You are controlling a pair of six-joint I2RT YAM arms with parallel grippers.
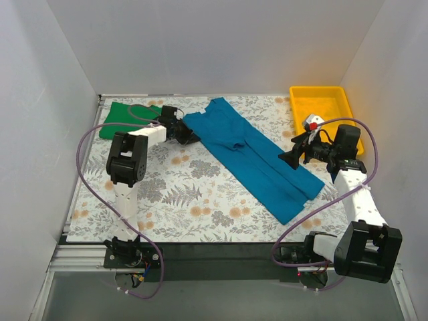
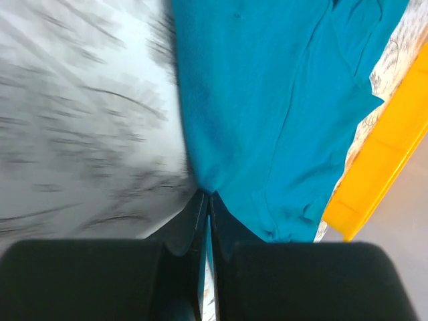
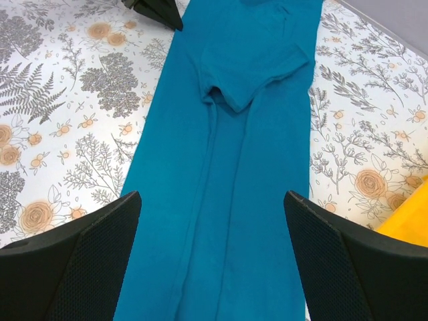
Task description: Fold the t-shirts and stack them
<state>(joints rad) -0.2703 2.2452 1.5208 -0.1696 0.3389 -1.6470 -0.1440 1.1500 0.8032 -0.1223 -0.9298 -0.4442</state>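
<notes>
Risks slipping free on any pull: only a thin corner edge of the teal-blue t-shirt [image 2: 267,100] nipped in the left claw [image 2: 206,200], shut tight. Might also drag a single layer and spoil the lengthwise fold. Over the shirt's right edge near the middle, right claw [image 3: 212,200] gaping wide, gripping nothing. Shirt itself stretched diagonally across the floral surface [image 1: 167,200], upper centre to lower right. Further out, green t-shirt [image 1: 124,119] at upper left; yellow tray [image 1: 301,110] at upper right.
</notes>
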